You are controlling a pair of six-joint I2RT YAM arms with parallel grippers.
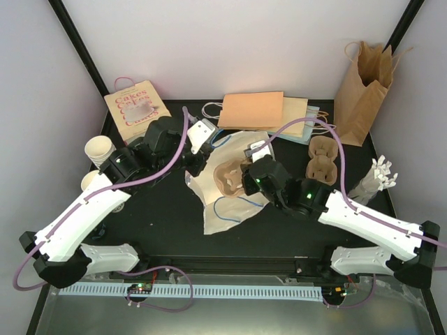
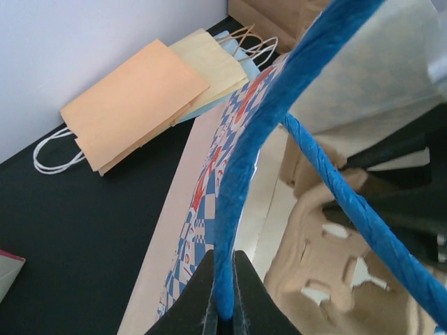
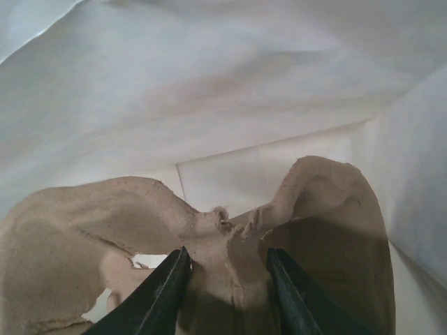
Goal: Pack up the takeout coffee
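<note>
From above, two cream-white ribbed paper cups (image 1: 100, 149) stand at the left edge of the black tabletop (image 1: 160, 223), one just nearer than the other and both beside the left arm, well apart from the white paper bag (image 1: 223, 206) that stands open in the middle. The left arm's fingers (image 1: 197, 159) reach the bag's mouth from the left and the right arm's fingers (image 1: 242, 181) reach into it from the right, where a brown pulp cup carrier (image 1: 229, 174) sits inside. A second pulp carrier (image 1: 323, 159) lies to the right. Behind it a brown paper bag (image 1: 360, 91) stands upright in the corner, a pile of flat bags (image 1: 262, 112) lies at the rear, and a bag printed "Cakes" (image 1: 136, 108) leans at the left rear. In the left wrist view, the left arm's fingers (image 2: 225, 259) are pressed together on the bag's blue twisted cord handle (image 2: 279, 105). The bag's checkered blue and red print shows just beside it and the pulp cup carrier (image 2: 328, 272) lies to the right, with the flat bags (image 2: 133, 105) on the tabletop beyond. In the right wrist view, the right arm's fingers (image 3: 227, 252) stand on either side of the central ridge of the cup carrier (image 3: 70, 230), pinching it, with the bag's white walls (image 3: 209, 70) all around. No cup shows in either wrist view.
</note>
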